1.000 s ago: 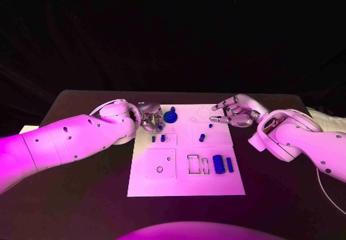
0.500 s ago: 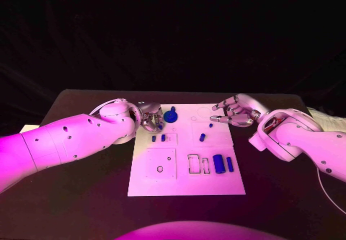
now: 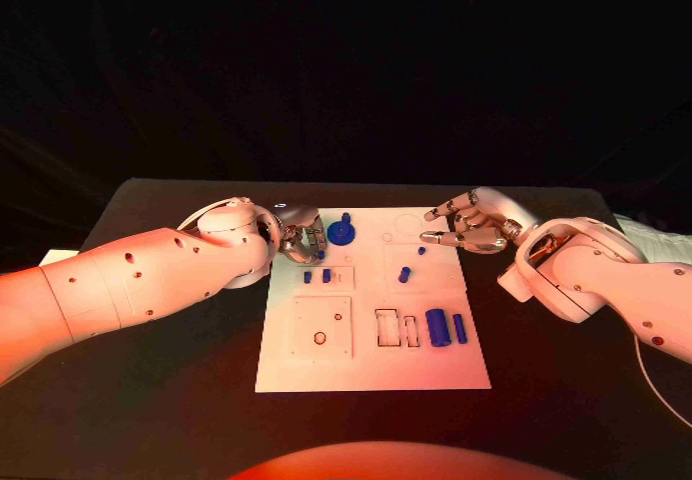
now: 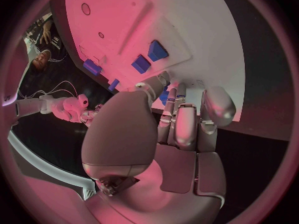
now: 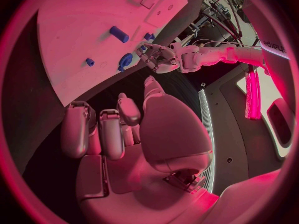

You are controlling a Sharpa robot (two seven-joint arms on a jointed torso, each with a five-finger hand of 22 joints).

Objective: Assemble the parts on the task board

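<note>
Head view first: we see the black table [image 3: 173, 360] carrying the white board [image 3: 372, 360], with both arms reaching to its far end. Our left robot hand [image 3: 300, 240] sits at the board's far left corner, fingers curled in just beside a round blue part [image 3: 340, 234]; whether it pinches anything we cannot tell, as the left wrist view hides the fingertips behind the palm. Our right robot hand [image 3: 469, 225] hovers at the far right edge, nearly shut and holding nothing. Near the right side of the board lie a thick blue cylinder [image 3: 437, 328] and a thin blue pin [image 3: 459, 327] beside empty slots; smaller blue pieces [image 3: 316, 276] stand mid-board. We judge the step to be setting the small blue peg upright on the board. To do it well, we should keep it upright, line it up over its spot, and set it straight down without nudging neighbours.
</note>
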